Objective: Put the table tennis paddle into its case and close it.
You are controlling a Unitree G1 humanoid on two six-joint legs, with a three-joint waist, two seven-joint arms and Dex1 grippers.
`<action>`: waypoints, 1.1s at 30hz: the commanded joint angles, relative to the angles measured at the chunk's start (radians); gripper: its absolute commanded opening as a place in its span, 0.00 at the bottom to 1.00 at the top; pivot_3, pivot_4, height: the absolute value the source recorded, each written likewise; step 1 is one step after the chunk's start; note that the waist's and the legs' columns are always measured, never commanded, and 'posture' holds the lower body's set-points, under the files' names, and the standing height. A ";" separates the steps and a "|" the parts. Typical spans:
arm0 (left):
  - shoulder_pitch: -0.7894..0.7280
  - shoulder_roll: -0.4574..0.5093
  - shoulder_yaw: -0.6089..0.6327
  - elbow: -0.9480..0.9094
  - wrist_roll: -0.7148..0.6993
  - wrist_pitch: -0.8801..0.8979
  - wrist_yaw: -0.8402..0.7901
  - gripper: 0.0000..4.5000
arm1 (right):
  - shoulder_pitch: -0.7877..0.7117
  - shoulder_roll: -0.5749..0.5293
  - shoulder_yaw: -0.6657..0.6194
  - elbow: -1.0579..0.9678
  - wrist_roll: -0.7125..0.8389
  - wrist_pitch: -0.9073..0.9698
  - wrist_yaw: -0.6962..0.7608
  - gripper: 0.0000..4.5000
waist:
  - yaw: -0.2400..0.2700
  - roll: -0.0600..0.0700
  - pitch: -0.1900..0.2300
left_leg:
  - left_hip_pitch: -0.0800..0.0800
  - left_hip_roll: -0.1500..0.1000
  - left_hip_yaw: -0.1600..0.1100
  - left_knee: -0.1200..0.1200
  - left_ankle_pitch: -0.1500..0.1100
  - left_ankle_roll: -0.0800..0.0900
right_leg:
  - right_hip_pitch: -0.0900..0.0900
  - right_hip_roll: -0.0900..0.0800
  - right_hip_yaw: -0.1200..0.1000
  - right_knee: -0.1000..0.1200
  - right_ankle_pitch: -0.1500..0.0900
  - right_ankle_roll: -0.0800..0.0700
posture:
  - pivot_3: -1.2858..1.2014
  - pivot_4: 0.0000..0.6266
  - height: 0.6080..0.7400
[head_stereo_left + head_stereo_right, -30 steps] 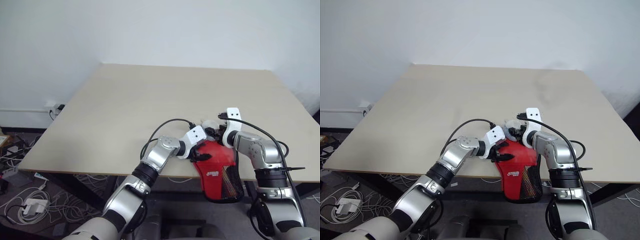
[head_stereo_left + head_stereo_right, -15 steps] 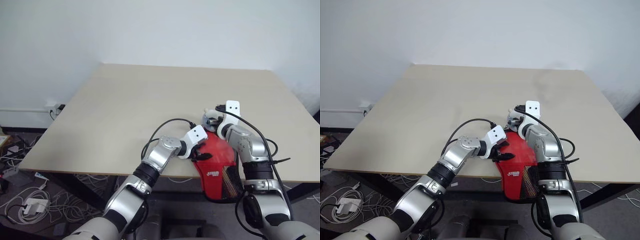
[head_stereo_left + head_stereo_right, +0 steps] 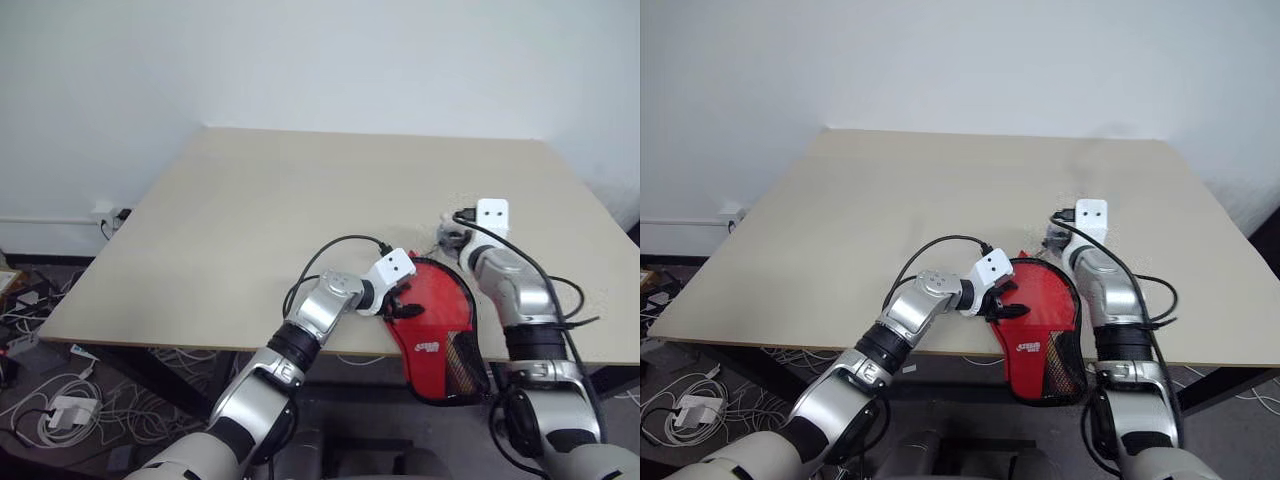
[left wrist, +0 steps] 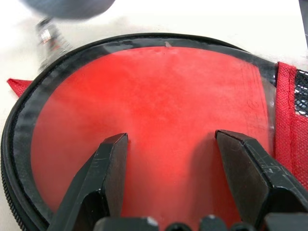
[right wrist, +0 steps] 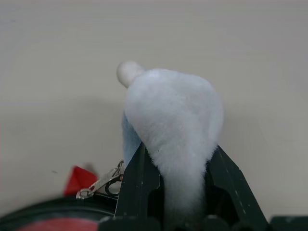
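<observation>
The red case [image 3: 440, 325] lies at the table's front edge, its mesh end hanging over it. Through the case's clear plastic half [image 4: 144, 101] I see the paddle's red face; its handle is hidden. My left gripper [image 4: 171, 144] is open, both black fingers [image 4: 108, 178] resting on that clear half. My right gripper [image 5: 175, 178] is shut on a fluffy white zip pull [image 5: 173, 120], just beyond the case's far right rim [image 3: 462, 285]. A metal clasp [image 5: 101, 185] links the pull to the black zip edge.
The beige table [image 3: 300, 190] stretches wide beyond and to the left of the case. Its front edge [image 3: 150, 345] runs just under my arms. Cables and a power strip [image 3: 60, 410] lie on the floor at the left.
My right gripper has closed on the fluffy pull and swung right along the case's far rim. The case's round end now lies flatter. The left gripper has stayed put.
</observation>
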 commanded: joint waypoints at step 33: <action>-0.081 -0.052 0.019 0.222 0.007 -0.082 -0.002 0.68 | 0.980 -0.496 -0.433 -0.759 0.349 0.235 0.684 0.09 | 0.033 0.001 0.000 | 0.002 0.004 -0.004 0.007 -0.009 0.012 | 0.009 -0.003 -0.004 -0.005 -0.001 0.000 | 0.52 0.00 0.81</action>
